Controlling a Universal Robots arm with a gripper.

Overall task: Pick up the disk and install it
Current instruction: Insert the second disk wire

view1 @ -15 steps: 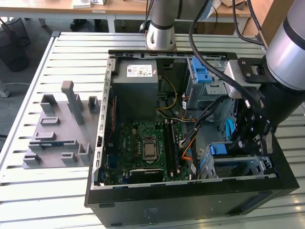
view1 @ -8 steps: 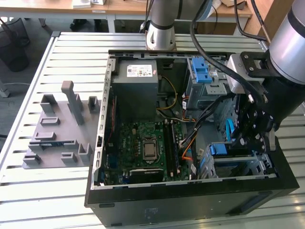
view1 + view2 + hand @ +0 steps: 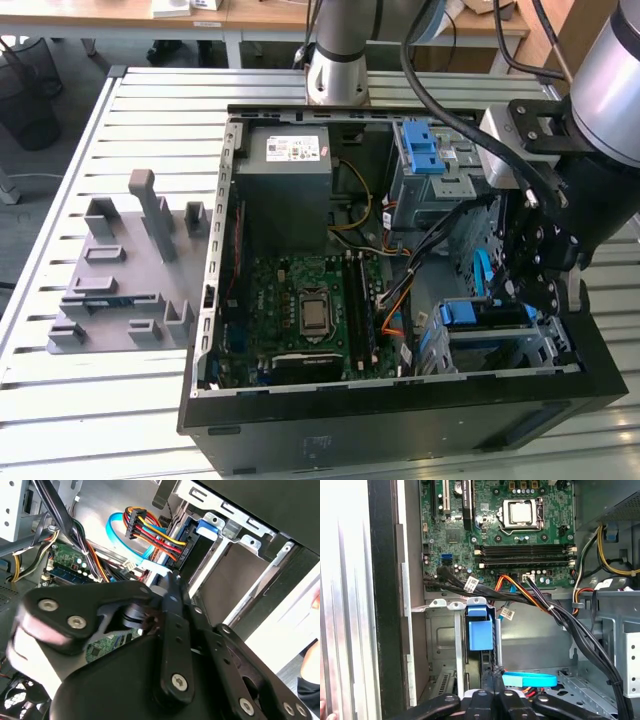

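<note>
Disk (image 3: 480, 635) with blue plastic carrier upright in metal bay (image 3: 445, 645); black tool (image 3: 492, 680) clenched, fingertips together above it.

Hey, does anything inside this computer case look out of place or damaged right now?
Nothing stands out. The case lies open on the table, cables loosely draped but intact, and the gripper sits low over the drive bay beside a blue bracket, which stands straight.

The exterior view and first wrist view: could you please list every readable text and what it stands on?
None can be read plainly.
White sticker on the power supply, exterior view: print too small.
White cable tags, first wrist view: print blurred.
Motherboard, first wrist view: markings too small.
</note>
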